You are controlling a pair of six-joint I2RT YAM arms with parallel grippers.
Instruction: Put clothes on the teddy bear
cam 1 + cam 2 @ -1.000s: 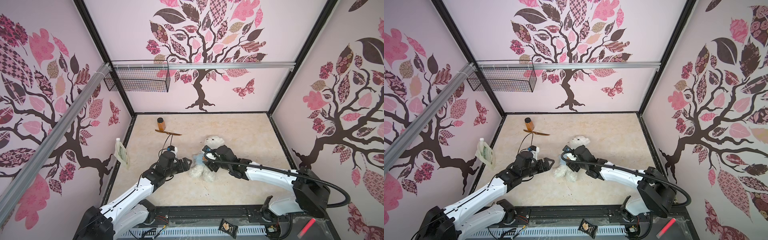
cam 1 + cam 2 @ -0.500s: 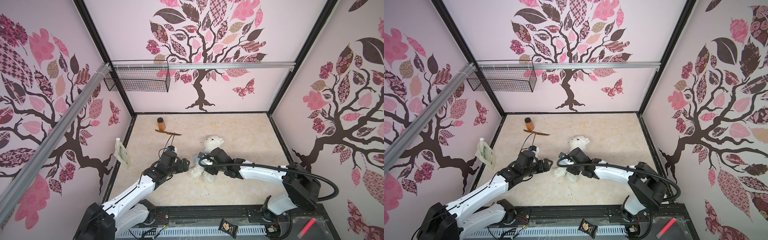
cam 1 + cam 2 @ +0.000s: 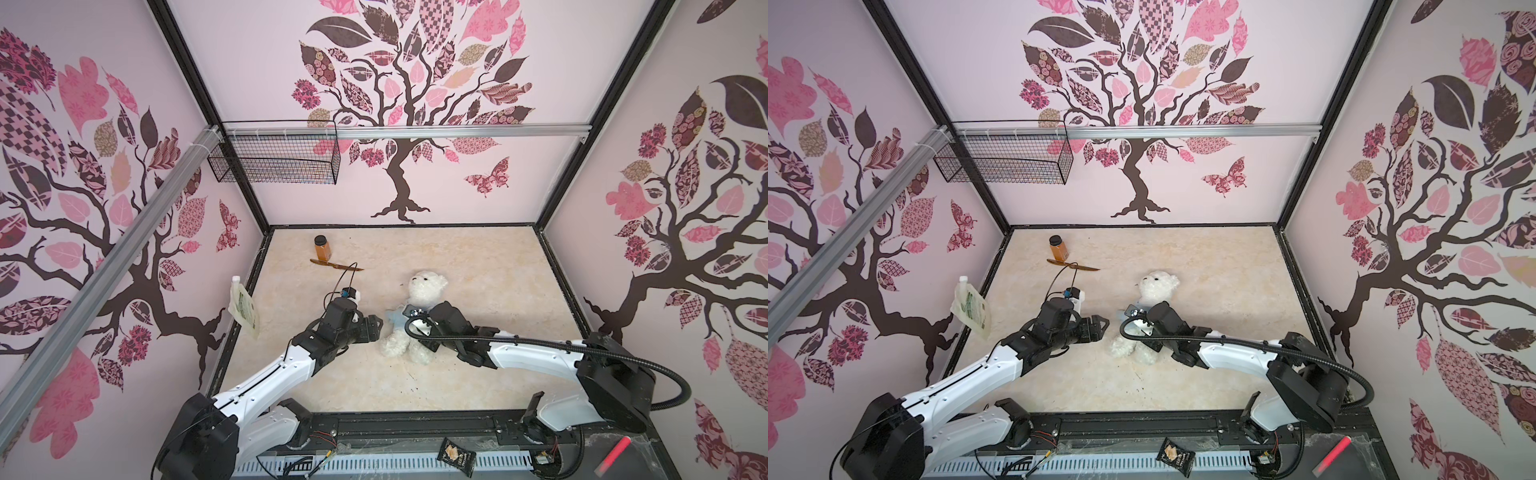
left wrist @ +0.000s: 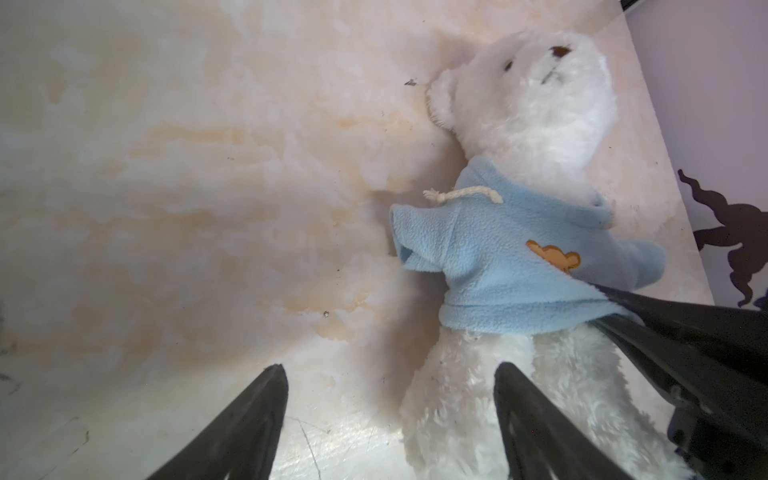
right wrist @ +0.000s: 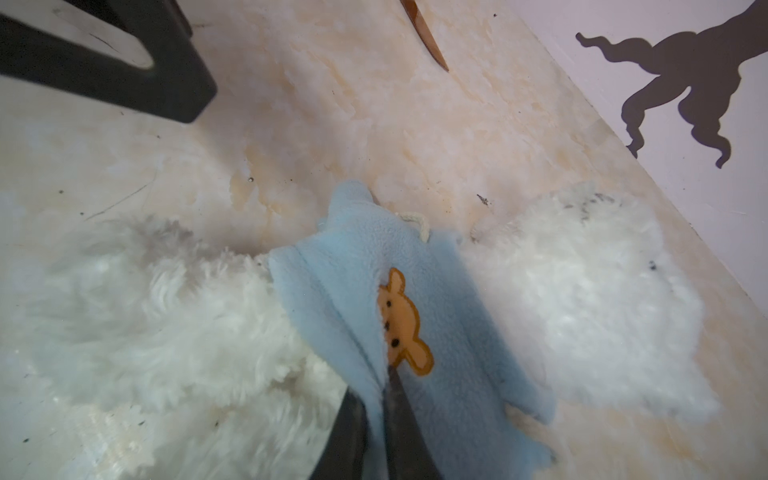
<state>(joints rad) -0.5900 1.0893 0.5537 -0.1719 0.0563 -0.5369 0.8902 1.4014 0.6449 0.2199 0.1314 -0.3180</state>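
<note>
The teddy bear [image 3: 424, 287] [image 3: 1158, 286] lies on its back mid-table, head toward the back wall. It is white and fluffy, and a light blue shirt [image 4: 498, 266] [image 5: 345, 291] with an orange bear patch covers its chest. My right gripper [image 5: 376, 390] is shut on a fold of the shirt's lower front, just below the patch. It also shows in the left wrist view as the right gripper [image 4: 602, 303] at the hem. My left gripper [image 3: 376, 324] [image 3: 1102, 326] [image 4: 390, 368] stands open beside the bear's near leg, holding nothing. One of its fingers [image 5: 178, 83] shows in the right wrist view.
An amber jar [image 3: 322, 247] and a thin brown wooden piece [image 3: 334, 264] lie at the back left. A pouch [image 3: 243, 307] hangs on the left wall and a wire basket [image 3: 274, 158] hangs high at the back. A packet [image 3: 457, 451] and a red marker [image 3: 613, 455] sit on the front rail.
My right gripper has closed on the shirt's fold over the bear's belly. The left gripper stays open in nearly the same place.
</note>
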